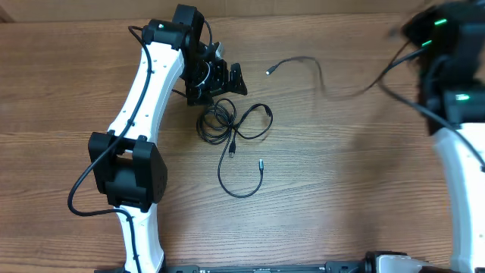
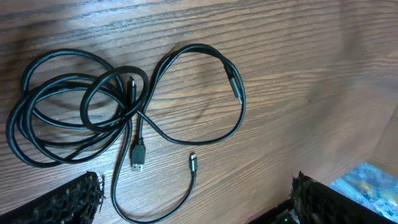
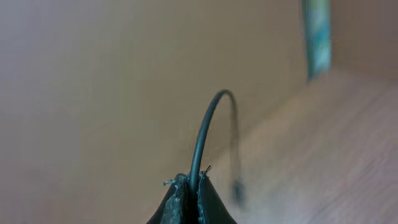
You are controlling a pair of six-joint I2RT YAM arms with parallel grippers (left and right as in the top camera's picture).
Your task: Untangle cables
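While the left fingers stand wide apart with nothing between them, the tangled cables lie on the table just ahead of and under them. Overhead view: left fingers sit at the upper edge of the tangled cables, left of the table's centre. They do not touch the cords.

Bundle: several overlapping loops of thin black cord, one wider loop thrown out to the side. A flat USB plug lies beside a smaller plug tip; the two are apart. A barrel-shaped plug sits on the wide loop.

Right fingers are pinched tight on a single cable, which arches up out of them and drops to a blurred plug. Overhead, that single cable trails from the right arm at top right across the table, ending in a loose end plug near the left fingers, separate from the bundle.
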